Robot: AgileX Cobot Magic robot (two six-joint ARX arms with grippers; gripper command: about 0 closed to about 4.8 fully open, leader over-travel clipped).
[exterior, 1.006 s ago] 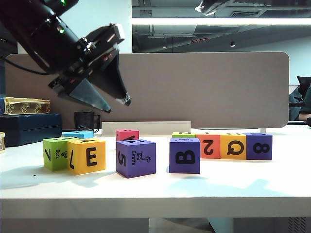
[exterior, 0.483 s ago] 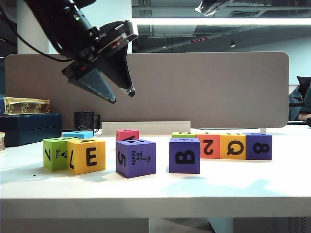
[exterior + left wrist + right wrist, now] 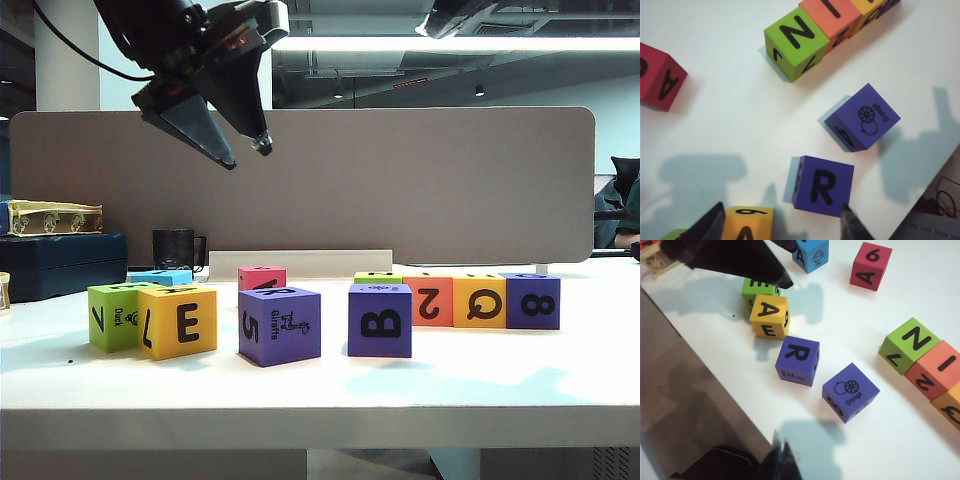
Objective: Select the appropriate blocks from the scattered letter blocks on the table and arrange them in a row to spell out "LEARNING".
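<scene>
Letter blocks lie scattered on the white table (image 3: 330, 395). At the left, a yellow E block (image 3: 181, 320) sits against a green block (image 3: 113, 317). A purple R block (image 3: 822, 186) and a purple B block (image 3: 380, 320) stand in the middle. At the right, a row runs from a green N block (image 3: 796, 42) through an orange I block (image 3: 938, 370). A red A block (image 3: 870, 265) lies further back. My left gripper (image 3: 247, 153) hangs open and empty high above the yellow block (image 3: 747, 225) and the R block. My right gripper (image 3: 782, 460) is shut and empty, high over the table's front edge.
A grey-brown partition panel (image 3: 420, 180) stands behind the table. At the far left are a dark blue flat box (image 3: 60, 262) and a black mug (image 3: 175, 248). A blue block (image 3: 812, 254) lies near the red one.
My left gripper has risen, and its fingers now point more steeply down. It stays open. The blocks have not moved.
</scene>
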